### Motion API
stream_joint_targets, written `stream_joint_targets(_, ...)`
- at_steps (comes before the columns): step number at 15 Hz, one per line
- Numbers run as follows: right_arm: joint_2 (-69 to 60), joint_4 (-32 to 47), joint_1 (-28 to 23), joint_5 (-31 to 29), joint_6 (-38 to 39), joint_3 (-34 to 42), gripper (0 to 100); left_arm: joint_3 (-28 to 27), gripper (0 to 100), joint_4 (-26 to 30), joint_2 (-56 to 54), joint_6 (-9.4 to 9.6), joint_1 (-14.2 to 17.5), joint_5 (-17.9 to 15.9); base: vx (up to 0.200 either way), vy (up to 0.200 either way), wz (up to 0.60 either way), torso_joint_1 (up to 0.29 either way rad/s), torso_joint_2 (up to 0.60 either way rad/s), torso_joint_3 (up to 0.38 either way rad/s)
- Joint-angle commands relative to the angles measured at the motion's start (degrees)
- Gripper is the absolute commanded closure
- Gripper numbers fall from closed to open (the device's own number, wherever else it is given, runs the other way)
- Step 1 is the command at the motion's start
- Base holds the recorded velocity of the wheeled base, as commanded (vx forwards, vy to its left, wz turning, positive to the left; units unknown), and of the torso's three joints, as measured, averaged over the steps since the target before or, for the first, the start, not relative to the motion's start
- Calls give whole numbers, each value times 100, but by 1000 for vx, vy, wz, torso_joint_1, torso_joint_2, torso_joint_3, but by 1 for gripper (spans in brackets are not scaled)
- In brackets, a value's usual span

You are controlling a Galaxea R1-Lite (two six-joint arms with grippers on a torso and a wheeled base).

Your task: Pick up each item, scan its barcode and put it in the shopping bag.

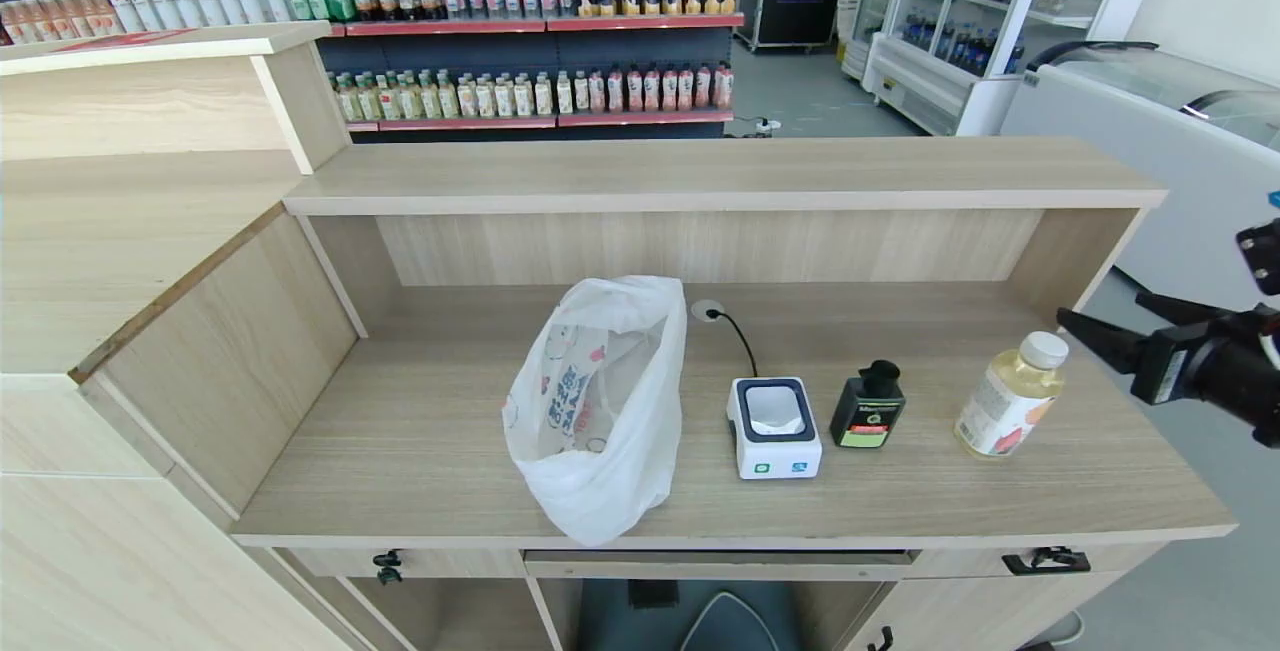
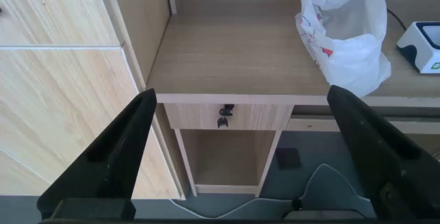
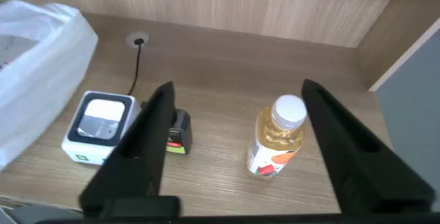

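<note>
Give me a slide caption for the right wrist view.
Open right hand facing the white-capped bottle, with dark bottle and scanner alongside on the counter.

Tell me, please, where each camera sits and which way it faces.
Head view: on the robot's head, facing forward and down at the counter, shopping bag, scanner and juice bottle; right gripper at right edge.
Left wrist view: on the left arm, facing the counter's front; open left gripper in frame.
Right wrist view: on the right arm, looking down at the juice bottle past its open gripper.
All share the shopping bag and scanner.
</note>
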Motion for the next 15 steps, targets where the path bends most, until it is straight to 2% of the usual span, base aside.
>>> stream_joint_targets(1, 1387, -294, -84, 253, -483, -91, 0, 0, 0, -1, -2, 0, -1, 0, 0, 0, 0, 0, 0, 0)
stream_joint_targets(4, 2204, -312, -84, 350, -1177, -354, 0, 0, 0, -1, -2, 0, -1, 0, 0, 0, 0, 0, 0, 0)
stream_joint_targets(8, 2767, -259, -58, 1431, -1599, -829, 0, 0, 0, -1, -2, 0, -1, 0, 0, 0, 0, 0, 0, 0)
stream_joint_targets(15, 3532, -233, 109, 2046, -2540, -1321, 0, 0, 0, -1, -2, 0, -1, 0, 0, 0, 0, 0, 0, 0)
